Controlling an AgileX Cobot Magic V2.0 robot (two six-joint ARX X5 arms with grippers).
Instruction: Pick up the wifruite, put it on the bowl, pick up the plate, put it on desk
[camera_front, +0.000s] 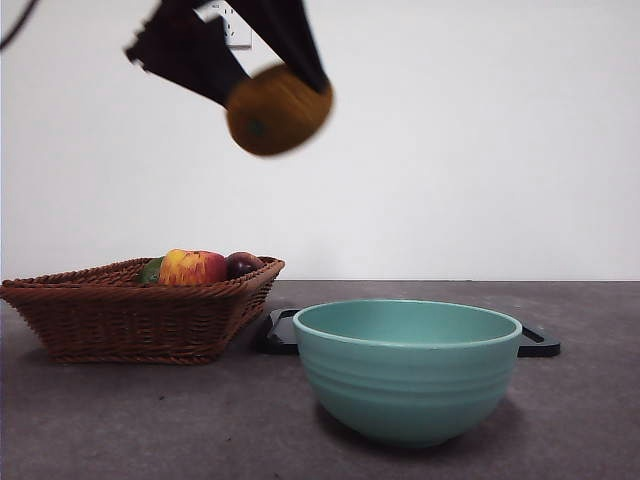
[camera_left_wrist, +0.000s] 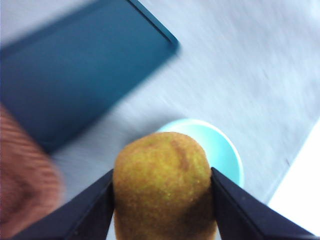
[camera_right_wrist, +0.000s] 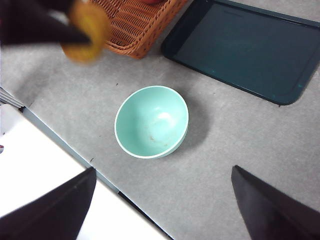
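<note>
My left gripper (camera_left_wrist: 162, 192) is shut on the wifruite (camera_left_wrist: 164, 182), a brown fuzzy oval fruit. In the front view the gripper (camera_front: 270, 95) holds the wifruite (camera_front: 279, 110) high in the air, above and to the left of the mint-teal bowl (camera_front: 407, 367). The bowl is empty (camera_right_wrist: 152, 121) and stands on the desk (camera_front: 150, 420); its rim shows past the fruit in the left wrist view (camera_left_wrist: 227, 150). The plate, a dark flat rectangular tray (camera_right_wrist: 245, 47), lies on the desk behind the bowl (camera_front: 538, 342). My right gripper (camera_right_wrist: 160, 200) is open, high above the bowl.
A brown wicker basket (camera_front: 130, 310) stands at the left with a red-yellow apple (camera_front: 192, 267), a dark purple fruit (camera_front: 243, 264) and a green fruit (camera_front: 151, 270) in it. The desk's edge (camera_right_wrist: 75, 155) runs close to the bowl.
</note>
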